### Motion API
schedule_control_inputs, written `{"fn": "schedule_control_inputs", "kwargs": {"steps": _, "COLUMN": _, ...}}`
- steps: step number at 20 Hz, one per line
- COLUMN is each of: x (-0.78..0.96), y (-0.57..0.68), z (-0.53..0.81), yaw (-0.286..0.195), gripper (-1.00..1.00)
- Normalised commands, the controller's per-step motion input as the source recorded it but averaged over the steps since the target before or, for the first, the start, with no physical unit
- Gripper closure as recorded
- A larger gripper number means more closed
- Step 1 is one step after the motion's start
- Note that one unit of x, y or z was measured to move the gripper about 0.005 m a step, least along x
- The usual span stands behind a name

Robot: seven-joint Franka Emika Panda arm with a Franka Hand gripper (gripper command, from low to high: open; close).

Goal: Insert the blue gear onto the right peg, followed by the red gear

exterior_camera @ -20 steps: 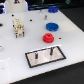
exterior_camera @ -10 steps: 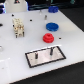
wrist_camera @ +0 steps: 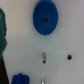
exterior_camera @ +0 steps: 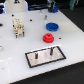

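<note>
The blue gear (exterior_camera: 51,26) lies flat on the white table, beyond the red gear (exterior_camera: 48,37). Both are apart from the grey black-rimmed plate (exterior_camera: 56,57) nearer the front. The right peg (exterior_camera: 50,50) stands on the plate, free, next to a shorter dark post (exterior_camera: 36,56). In the wrist view the blue gear (wrist_camera: 45,18) shows from above with a dark centre hole. The red gear and the plate are out of that view. A teal finger of my gripper (wrist_camera: 42,80) shows at the picture's edge. One of its jaws is visible.
A pale blocky fixture (exterior_camera: 19,27) stands at the exterior view's left. Small dark holes (wrist_camera: 69,57) dot the table. My teal gripper finger and a second blue shape (wrist_camera: 20,79) sit at the wrist view's edges. Dark equipment lines the far table edge (exterior_camera: 50,5).
</note>
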Motion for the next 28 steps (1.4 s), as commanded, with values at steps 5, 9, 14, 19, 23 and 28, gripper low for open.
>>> {"fn": "schedule_control_inputs", "kwargs": {"steps": 5, "x": -0.30, "y": 0.08, "z": -0.55, "yaw": 0.000, "gripper": -1.00}}
{"fn": "schedule_control_inputs", "kwargs": {"steps": 9, "x": -0.30, "y": 0.03, "z": -0.56, "yaw": 0.000, "gripper": -1.00}}
{"fn": "schedule_control_inputs", "kwargs": {"steps": 14, "x": -0.30, "y": 0.03, "z": -0.51, "yaw": 0.000, "gripper": -1.00}}
{"fn": "schedule_control_inputs", "kwargs": {"steps": 19, "x": -0.25, "y": 0.03, "z": -0.48, "yaw": 0.000, "gripper": -1.00}}
{"fn": "schedule_control_inputs", "kwargs": {"steps": 23, "x": -0.27, "y": 0.01, "z": -0.41, "yaw": 0.000, "gripper": 1.00}}
{"fn": "schedule_control_inputs", "kwargs": {"steps": 28, "x": -0.30, "y": 0.00, "z": -0.21, "yaw": 0.000, "gripper": 1.00}}
